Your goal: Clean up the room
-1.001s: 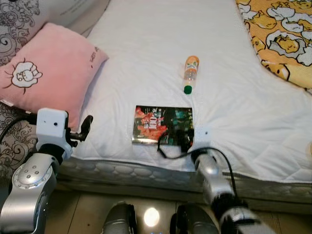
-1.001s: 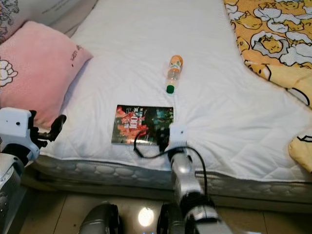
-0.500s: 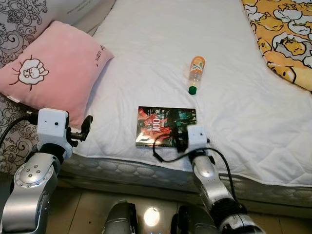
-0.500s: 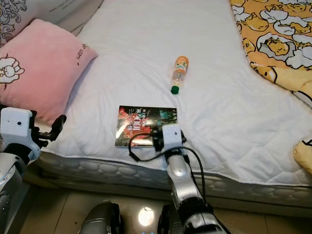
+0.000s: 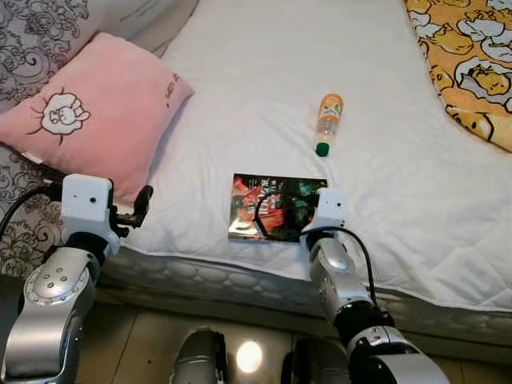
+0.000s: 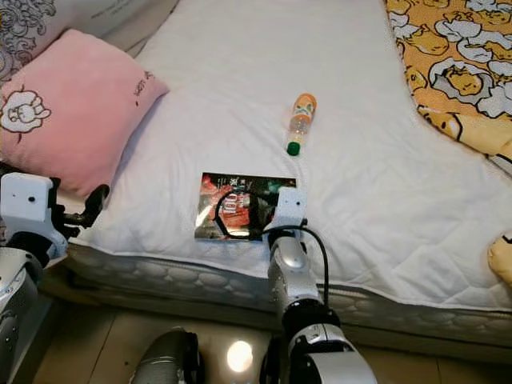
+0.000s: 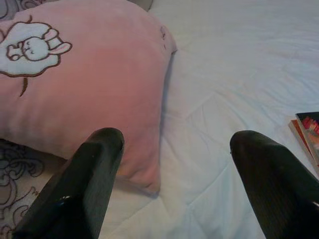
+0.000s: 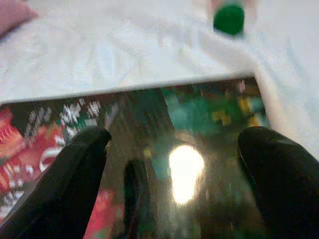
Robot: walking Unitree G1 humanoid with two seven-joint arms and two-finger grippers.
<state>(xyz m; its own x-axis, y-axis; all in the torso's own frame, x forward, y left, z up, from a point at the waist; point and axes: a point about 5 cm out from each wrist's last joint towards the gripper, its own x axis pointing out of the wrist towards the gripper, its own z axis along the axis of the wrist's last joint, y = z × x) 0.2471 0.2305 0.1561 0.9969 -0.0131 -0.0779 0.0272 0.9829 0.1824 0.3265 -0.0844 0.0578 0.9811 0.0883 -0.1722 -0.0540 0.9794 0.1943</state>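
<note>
- Your right gripper [image 8: 172, 164] sits low over the book [image 5: 272, 206], fingers spread wide with the glossy cover between them; nothing is held.
- The book lies flat on the white bed [image 5: 256, 88], close to the near edge, and a black cable from the right arm loops across its cover.
- A bottle [image 5: 327, 122] with an orange label and green cap lies on its side farther up the bed, apart from the book, cap toward the book.
- Your left gripper [image 7: 172, 186] hangs at the bed's near corner, fingers wide apart and holding nothing, pointed at the pink pillow [image 5: 88, 112].
- An orange patterned blanket [image 5: 468, 64] covers the far right of the bed.
</note>
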